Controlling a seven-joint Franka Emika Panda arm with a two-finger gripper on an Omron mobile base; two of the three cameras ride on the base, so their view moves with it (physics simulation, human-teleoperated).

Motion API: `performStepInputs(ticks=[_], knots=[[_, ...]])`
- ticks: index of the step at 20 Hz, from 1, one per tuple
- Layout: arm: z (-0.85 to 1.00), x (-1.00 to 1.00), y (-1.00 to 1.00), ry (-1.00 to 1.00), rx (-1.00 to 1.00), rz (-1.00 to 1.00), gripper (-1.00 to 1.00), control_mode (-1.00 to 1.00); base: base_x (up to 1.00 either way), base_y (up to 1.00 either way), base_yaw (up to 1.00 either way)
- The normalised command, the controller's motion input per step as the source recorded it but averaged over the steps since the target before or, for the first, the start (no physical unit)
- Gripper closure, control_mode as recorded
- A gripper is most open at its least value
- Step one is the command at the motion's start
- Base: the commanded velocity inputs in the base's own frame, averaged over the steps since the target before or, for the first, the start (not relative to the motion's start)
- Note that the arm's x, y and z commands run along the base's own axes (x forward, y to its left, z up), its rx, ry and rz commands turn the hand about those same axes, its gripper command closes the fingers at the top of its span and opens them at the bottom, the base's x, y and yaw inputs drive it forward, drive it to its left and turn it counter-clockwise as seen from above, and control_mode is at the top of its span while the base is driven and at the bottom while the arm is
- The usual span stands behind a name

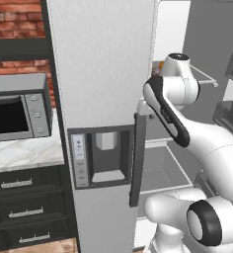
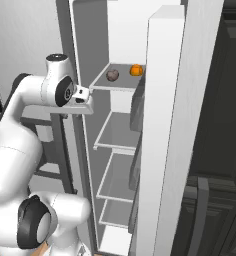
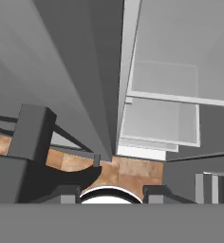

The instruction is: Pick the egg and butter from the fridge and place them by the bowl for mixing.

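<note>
The arm (image 1: 207,148) rises nearest the camera, bent up toward the fridge (image 1: 103,74). From the left: a microwave (image 1: 19,116) sits on a marble counter (image 1: 24,153) over dark drawers (image 1: 24,207); then comes the fridge's shut left door with its dispenser panel (image 1: 101,157) and dark handle (image 1: 136,158); the right door stands open, showing white shelves (image 2: 115,135). The hand (image 2: 82,100) hovers at the edge of the top shelf; I cannot tell how wide its fingers stand. Farther in on that shelf lie a brownish round item (image 2: 112,75) and an orange one (image 2: 136,70).
</note>
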Motion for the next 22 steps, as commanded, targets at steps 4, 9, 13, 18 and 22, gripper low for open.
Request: performStepInputs(ticks=[4,9,13,18,22], knots=[[-0.01,0.0,-0.02,0.0,0.0,0.0,-1.0,-1.0,0.0,0.0,0.0],[-0.01,0.0,-0.12,0.0,0.0,-0.02,-1.0,-1.0,0.0,0.0,0.0],[0.03,-0.04,-0.19,-0.1,0.0,-0.11,-1.0,-1.0,0.0,0.0,0.0],[0.21,-0.04,-0.26,-0.09,-0.03,-0.22,-1.0,-1.0,0.0,0.0,0.0],[0.36,-0.06,-0.29,-0.03,-0.04,-0.28,-1.0,-1.0,0.0,0.0,0.0]])
